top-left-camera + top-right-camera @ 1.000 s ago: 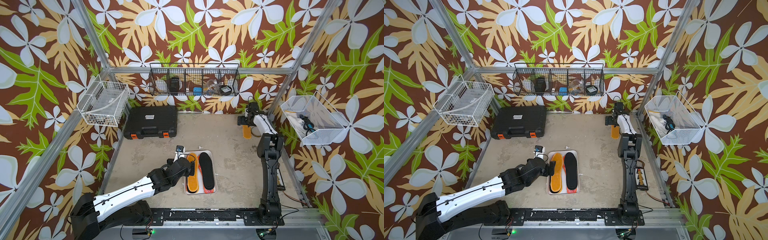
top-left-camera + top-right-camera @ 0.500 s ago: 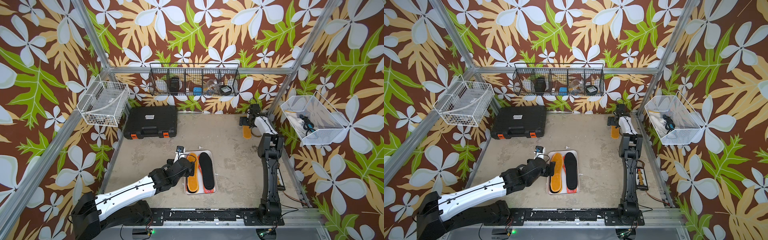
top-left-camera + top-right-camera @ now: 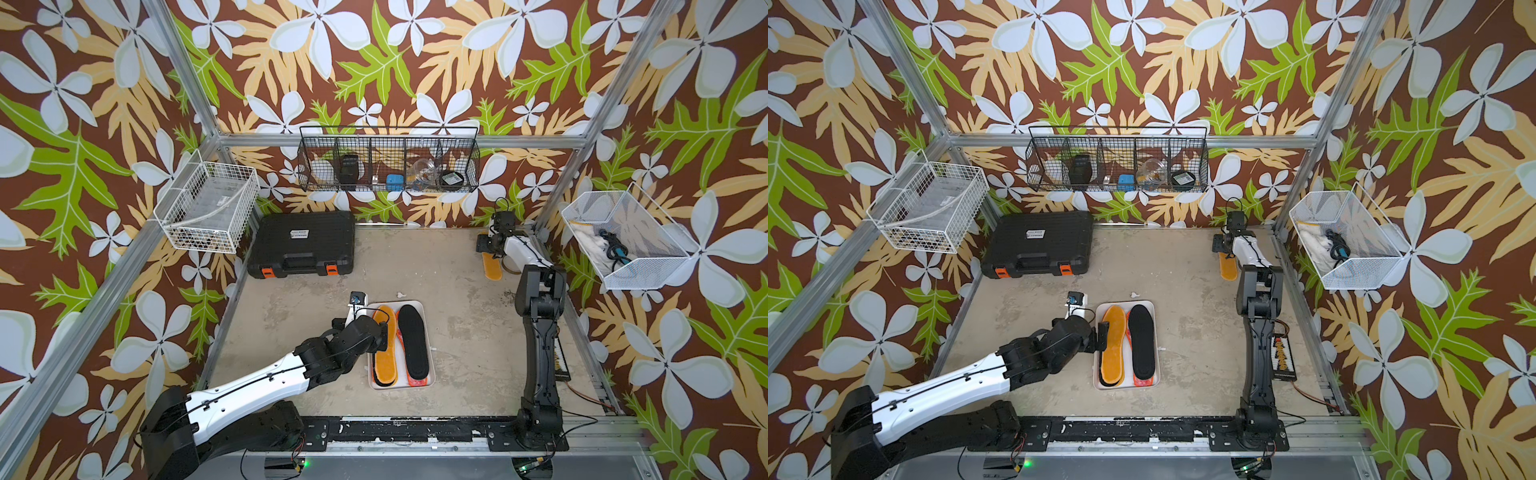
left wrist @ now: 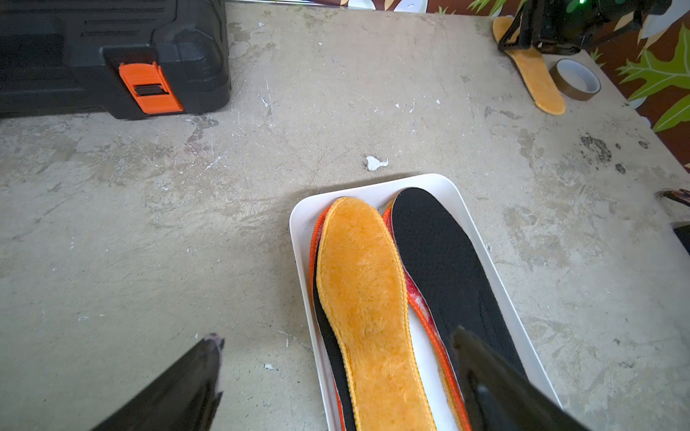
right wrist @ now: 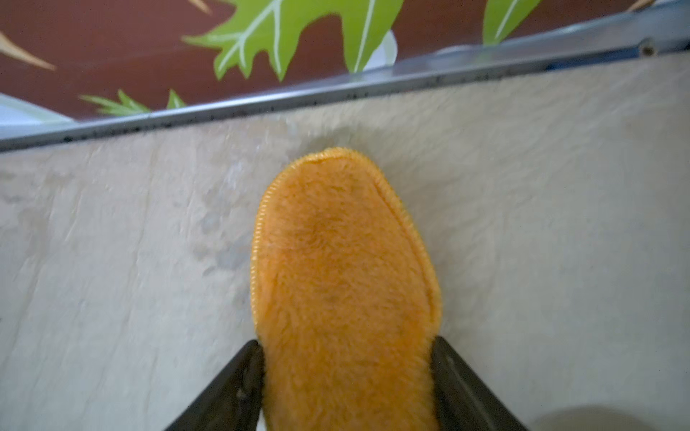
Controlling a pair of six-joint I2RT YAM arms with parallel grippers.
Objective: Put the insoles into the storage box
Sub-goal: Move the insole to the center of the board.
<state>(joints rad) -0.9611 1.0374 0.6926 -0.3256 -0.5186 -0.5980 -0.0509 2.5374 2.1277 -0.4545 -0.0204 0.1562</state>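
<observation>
Your right gripper (image 5: 345, 343) is closing on a fuzzy orange insole (image 5: 336, 242). Its fingers stood wide apart a second ago and now press both long edges. This is the only insole seen outside the box. It lies flat on the table (image 4: 336, 93) in the far right corner, just beside one tape roll (image 4: 575, 80). I judge the pickup is starting and the carry comes next.

Your left gripper (image 4: 336, 334) hangs released and empty, jaws spread wide across the left rim of the white storage box (image 4: 300, 239). The one box sits mid-table, well apart from the loose insole.

Two stacks lie inside the box. They show one fuzzy orange top layer (image 4: 358, 280), two black insoles (image 4: 448, 261) and two orange-rimmed edges (image 4: 429, 328). Deeper layers are hidden. One black hard case (image 3: 303, 243) sits far left.
</observation>
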